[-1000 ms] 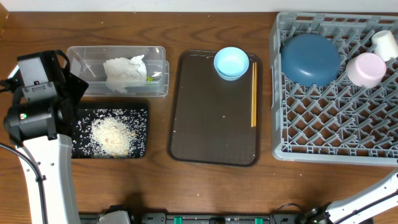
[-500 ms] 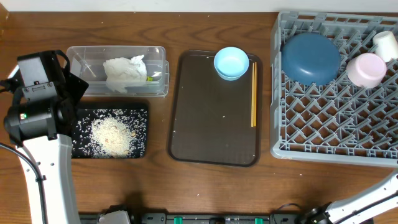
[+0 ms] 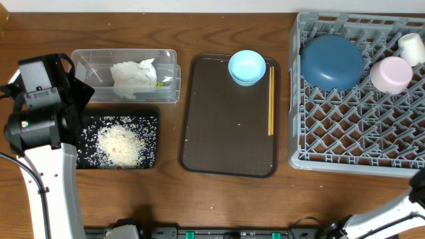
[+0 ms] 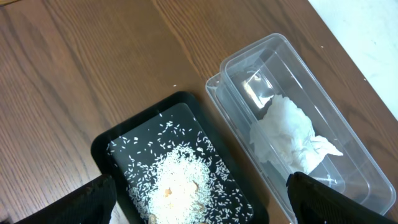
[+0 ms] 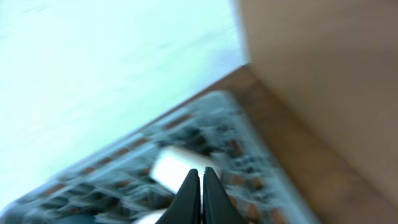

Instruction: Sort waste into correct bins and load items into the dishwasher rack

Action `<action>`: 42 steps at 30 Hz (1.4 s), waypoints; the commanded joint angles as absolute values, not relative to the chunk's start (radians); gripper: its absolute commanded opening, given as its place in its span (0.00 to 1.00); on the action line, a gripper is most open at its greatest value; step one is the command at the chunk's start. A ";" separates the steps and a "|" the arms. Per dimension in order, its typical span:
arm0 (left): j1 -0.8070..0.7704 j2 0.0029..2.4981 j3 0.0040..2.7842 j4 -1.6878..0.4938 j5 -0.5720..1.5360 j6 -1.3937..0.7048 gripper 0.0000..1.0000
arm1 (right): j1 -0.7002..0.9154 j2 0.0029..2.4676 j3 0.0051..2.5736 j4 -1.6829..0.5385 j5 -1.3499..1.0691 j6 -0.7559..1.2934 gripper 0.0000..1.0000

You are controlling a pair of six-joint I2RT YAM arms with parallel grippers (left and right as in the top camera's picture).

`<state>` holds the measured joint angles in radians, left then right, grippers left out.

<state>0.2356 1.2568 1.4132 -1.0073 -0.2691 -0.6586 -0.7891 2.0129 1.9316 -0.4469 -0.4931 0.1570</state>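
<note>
Napkin (image 3: 133, 74) in tub (image 3: 86, 56), upper left; rice (image 3: 119, 143) in black tray (image 3: 85, 126) below. Dark-blue bowl (image 3: 331, 63), pink bowl (image 3: 392, 73) in rack (image 3: 358, 133), upper right. Remaining: light-blue bowl (image 3: 247, 66), chopsticks (image 3: 271, 99) on brown tray (image 3: 226, 133), centre. Left gripper (image 4: 205, 196) spread, empty; right gripper (image 5: 202, 193) clenched, empty.

Left arm (image 3: 40, 133) upright at the worktop's left edge, left gripper (image 4: 205, 202) with fingers spread wide and nothing between them; right arm (image 3: 385, 214) at the near right corner, right gripper (image 5: 201, 193) fingers pressed together, view blurred.
</note>
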 commanded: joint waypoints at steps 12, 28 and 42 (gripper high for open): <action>0.241 1.261 1.410 -1.009 -0.289 -0.671 0.90 | -0.283 2.125 1.934 -0.202 0.319 0.081 0.01; 0.241 1.261 1.410 -1.010 -0.289 -0.671 0.90 | -0.352 2.318 1.934 -0.171 0.386 0.265 0.01; 0.241 1.261 1.410 -1.010 -0.289 -0.671 0.90 | -0.455 2.325 1.934 -0.159 0.060 0.318 0.01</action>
